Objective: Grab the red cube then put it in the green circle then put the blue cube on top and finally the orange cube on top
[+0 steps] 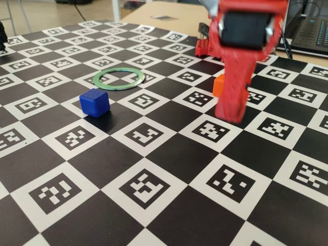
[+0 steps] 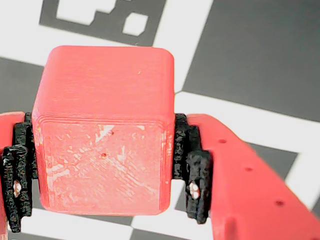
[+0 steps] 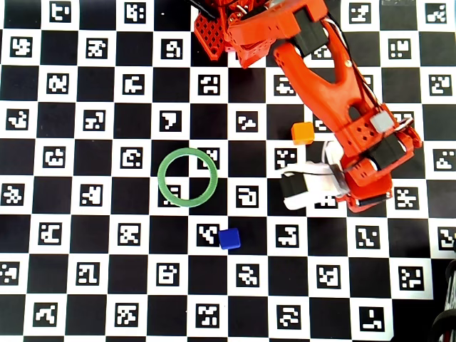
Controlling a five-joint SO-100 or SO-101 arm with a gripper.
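The red cube point(image 2: 105, 75) fills the wrist view, clamped between the black pads point(image 2: 192, 165) of my gripper point(image 2: 105, 165), which is shut on it. In the fixed view my gripper point(image 1: 233, 110) points down at the checkered board and hides that cube. The orange cube point(image 1: 219, 84) sits just behind it, also seen from overhead point(image 3: 303, 132). Well to the left in the fixed view, the blue cube point(image 1: 95, 102) stands on the board, with the green circle point(image 1: 119, 79) behind it, its centre open. Overhead, the green circle point(image 3: 187, 177) lies left of my arm and the blue cube point(image 3: 229, 239) below it.
The arm's red base point(image 3: 214, 32) stands at the board's far edge. A white wrist camera point(image 3: 306, 187) juts left from the gripper in the overhead view. A dark keyboard point(image 1: 312, 33) lies beyond the board at the back right.
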